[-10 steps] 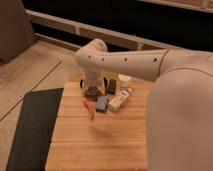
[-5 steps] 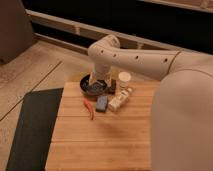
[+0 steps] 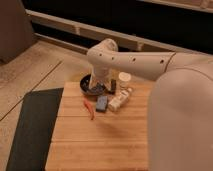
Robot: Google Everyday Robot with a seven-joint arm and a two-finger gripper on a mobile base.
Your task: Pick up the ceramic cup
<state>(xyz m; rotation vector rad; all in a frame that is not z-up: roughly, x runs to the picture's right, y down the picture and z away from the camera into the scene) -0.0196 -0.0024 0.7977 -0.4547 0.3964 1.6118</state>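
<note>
The ceramic cup (image 3: 124,78) is small, white and upright at the back of the wooden table (image 3: 100,140), right of the dark bowl (image 3: 88,85). My gripper (image 3: 103,88) hangs down from the white arm (image 3: 135,60) over the bowl's right edge, a little left of the cup and apart from it. A cream-white bottle (image 3: 119,102) lies just in front of the cup.
A blue block (image 3: 102,103) and a thin red-orange item (image 3: 90,109) lie in front of the bowl. A dark mat (image 3: 30,125) covers the floor left of the table. A dark wall with a light ledge (image 3: 75,30) runs behind.
My gripper has moved slightly right, from over the bowl's middle toward the bowl's right edge. The objects on the table have not moved.
</note>
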